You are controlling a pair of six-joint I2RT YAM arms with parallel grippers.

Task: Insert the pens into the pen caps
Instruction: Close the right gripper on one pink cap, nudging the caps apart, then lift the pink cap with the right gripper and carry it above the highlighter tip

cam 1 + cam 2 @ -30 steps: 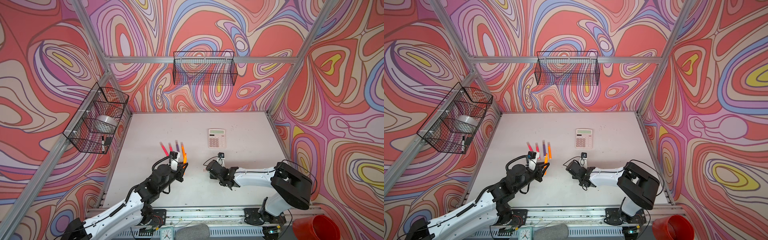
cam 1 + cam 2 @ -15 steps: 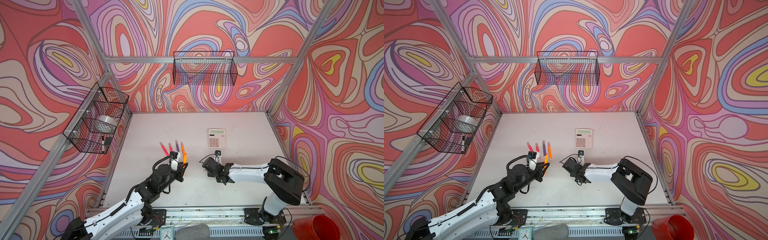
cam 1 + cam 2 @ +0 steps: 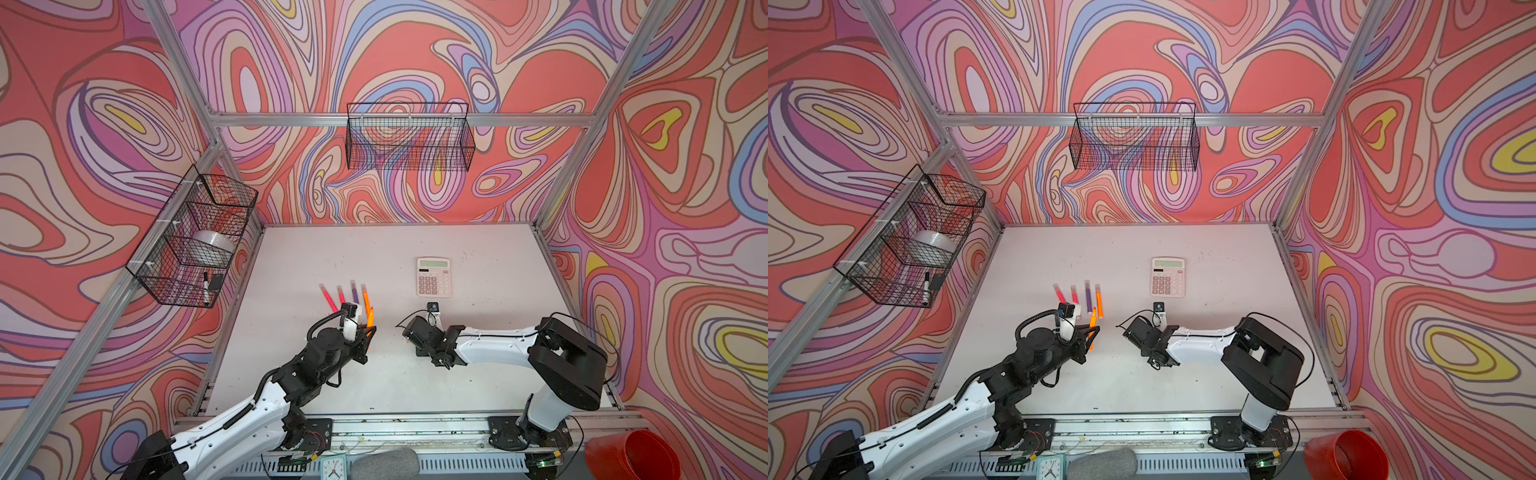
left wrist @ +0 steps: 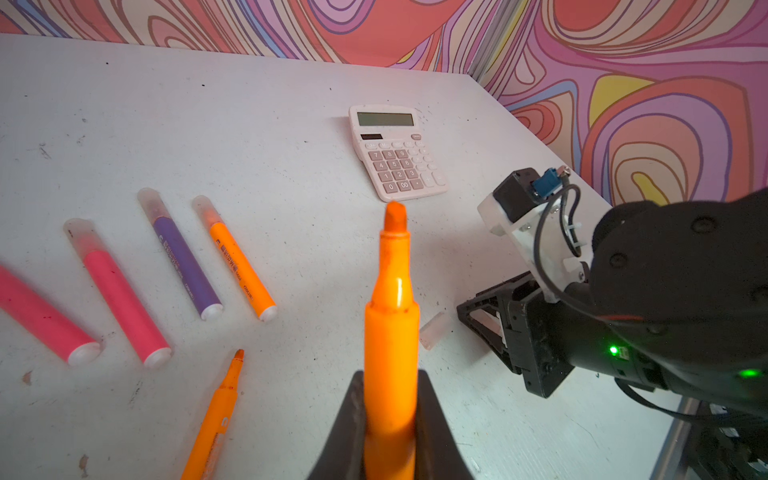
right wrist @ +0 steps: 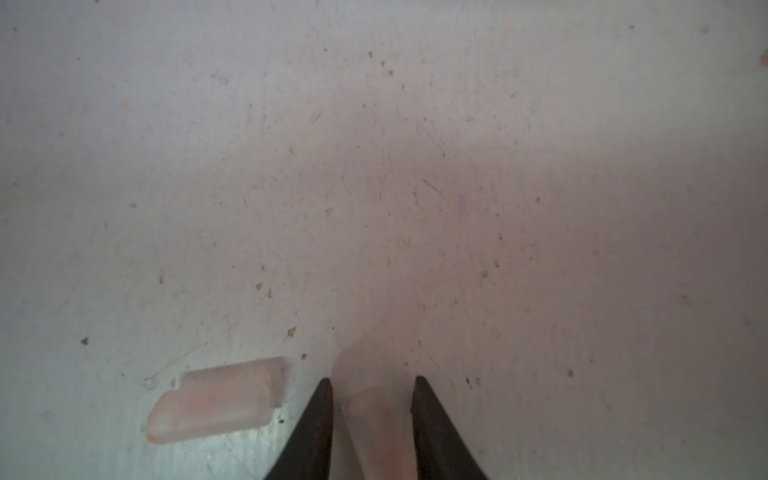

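orange pen (image 4: 390,316) is clamped by left gripper (image 4: 390,374). pen cap (image 5: 376,424) is flanked by right gripper (image 5: 372,379) fingers, actual grip can't be told tbh.

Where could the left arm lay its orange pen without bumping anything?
Free: the table's far strip between back wall and calculator, and its near strip by the rail. Crowded: around the capped pens, where an uncapped orange pen lies, and beside the right gripper, where a loose cap lies.
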